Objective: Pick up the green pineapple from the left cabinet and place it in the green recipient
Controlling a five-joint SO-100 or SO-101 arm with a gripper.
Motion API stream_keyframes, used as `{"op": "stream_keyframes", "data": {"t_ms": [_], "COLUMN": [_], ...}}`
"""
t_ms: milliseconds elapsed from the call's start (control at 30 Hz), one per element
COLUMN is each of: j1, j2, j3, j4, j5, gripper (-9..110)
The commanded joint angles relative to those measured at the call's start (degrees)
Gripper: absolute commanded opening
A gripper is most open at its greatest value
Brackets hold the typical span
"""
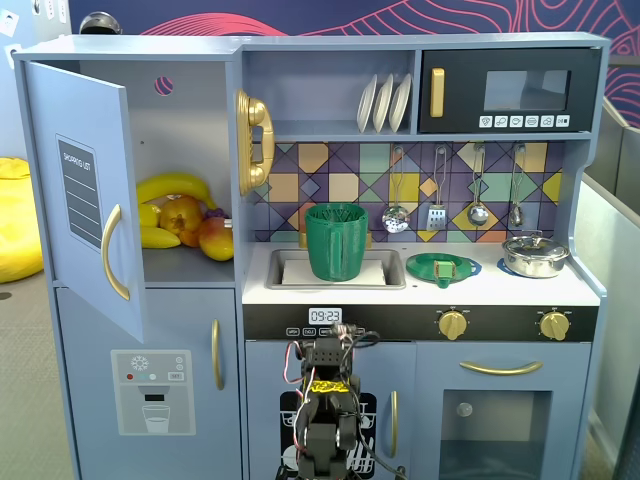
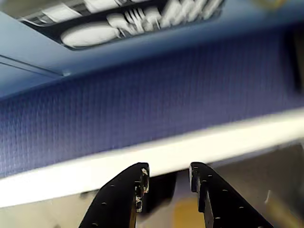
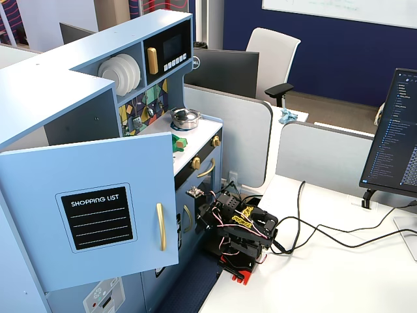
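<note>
The left cabinet (image 1: 192, 120) stands with its blue door (image 1: 85, 200) swung open, and that door (image 3: 98, 215) fills the foreground of the other fixed view. On its shelf lie yellow bananas (image 1: 172, 188) and red-orange fruit (image 1: 182, 215). The green pineapple does not show in any view. The green recipient (image 1: 337, 240), a ribbed dark green cup, stands upright in the sink. My arm (image 1: 325, 400) sits folded low in front of the kitchen, far below the shelf. In the wrist view my gripper (image 2: 168, 173) is open with nothing between its black fingers.
A flat green dish (image 1: 441, 267) and a silver pot (image 1: 535, 256) sit on the counter right of the sink. A black microwave (image 1: 510, 92) and white plates (image 1: 385, 102) are above. My arm (image 3: 241, 228) rests on a white desk (image 3: 339, 274) with trailing cables.
</note>
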Motion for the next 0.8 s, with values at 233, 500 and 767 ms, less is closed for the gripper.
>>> {"op": "stream_keyframes", "data": {"t_ms": [233,500,767], "j1": [0.18,0.88,2.2], "j2": [2.55,2.55,2.55], "j3": [0.62,0.53,0.53], "j4": [15.47,16.17,16.7], "j5": [2.2,2.46,-1.05], "gripper": [0,8,9]}}
